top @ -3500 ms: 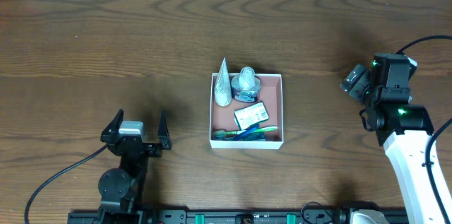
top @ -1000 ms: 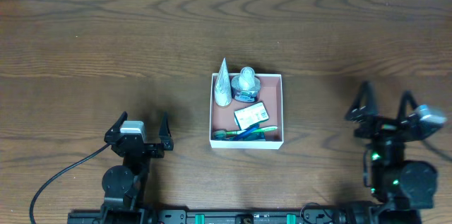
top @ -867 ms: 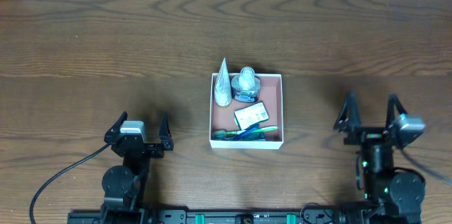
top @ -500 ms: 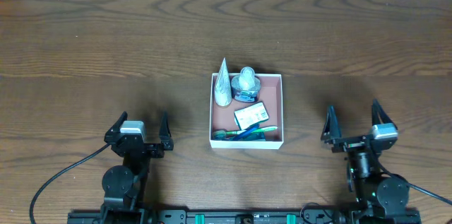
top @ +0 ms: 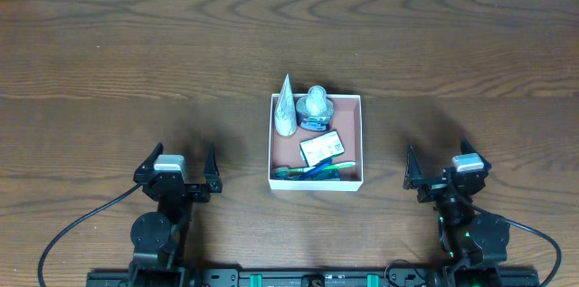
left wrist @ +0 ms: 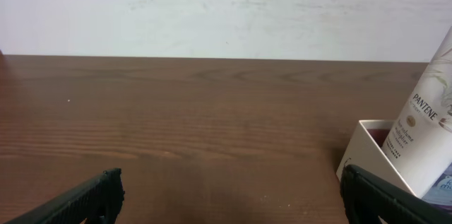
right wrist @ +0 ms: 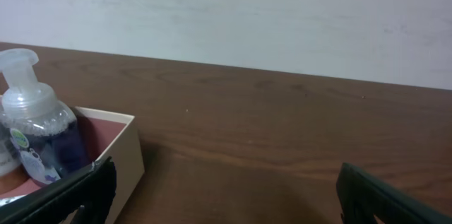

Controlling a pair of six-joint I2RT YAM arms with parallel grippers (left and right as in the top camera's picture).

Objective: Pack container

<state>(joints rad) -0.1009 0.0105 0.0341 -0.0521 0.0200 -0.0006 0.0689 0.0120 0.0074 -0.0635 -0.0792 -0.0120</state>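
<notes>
The container, a shallow white box with a pinkish inside, sits mid-table. In it are a white Pantene tube, a clear pump bottle, a small white packet and green and blue toothbrushes. My left gripper rests open and empty at the near left of the table. My right gripper is open and empty at the near right. The left wrist view shows the tube and the box corner. The right wrist view shows the pump bottle and the box wall.
Dark wooden table all round, with a white wall behind it. Black cables trail from both grippers at the near edge.
My right arm has swung back from the far right, turned to face forward and come to the near right edge. The left arm and the box contents have not moved.
</notes>
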